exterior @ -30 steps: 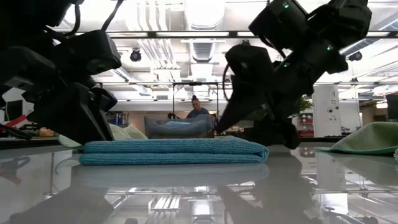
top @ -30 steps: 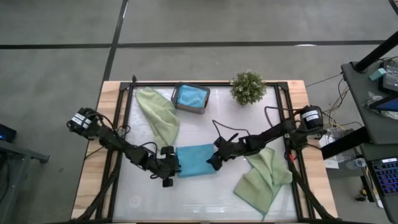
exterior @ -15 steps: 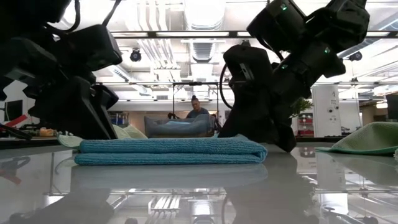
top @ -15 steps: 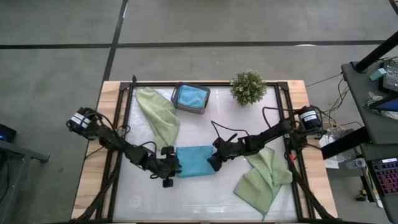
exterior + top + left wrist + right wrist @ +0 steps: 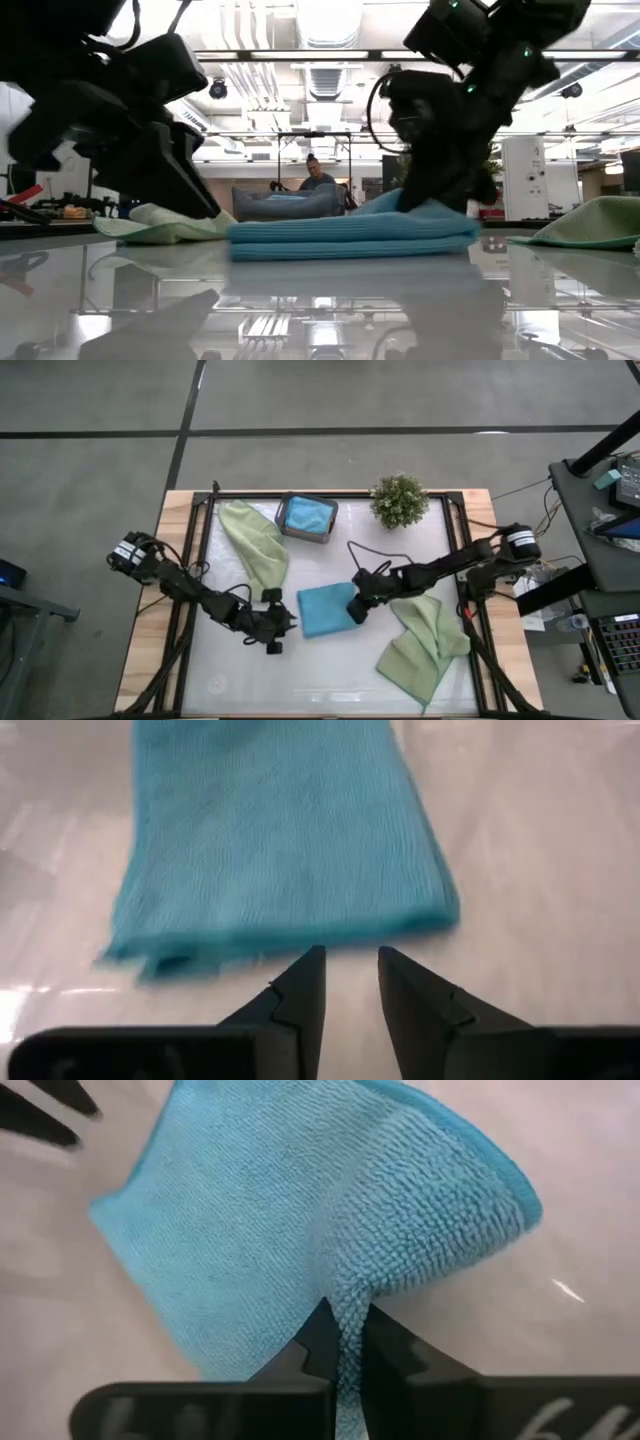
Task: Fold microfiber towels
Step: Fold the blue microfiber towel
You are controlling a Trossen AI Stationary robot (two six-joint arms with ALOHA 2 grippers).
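1. Folded teal-blue microfiber towel (image 5: pixel 326 609) lies flat on the shiny white table (image 5: pixel 320 670), between the two pincers.
2. Right gripper (image 5: pixel 357 607) is clenched on this towel's edge, and the soft cloth bunches up between its dark fingers (image 5: pixel 322 1342).
3. Left gripper (image 5: pixel 284 622) sits just beside the towel's other end, not touching it. Its fingers (image 5: pixel 300 995) stand a little apart and hold nothing.
4. Crumpled sage green cloth (image 5: pixel 424 642) lies near the right gripper, on the side away from the blue towel.
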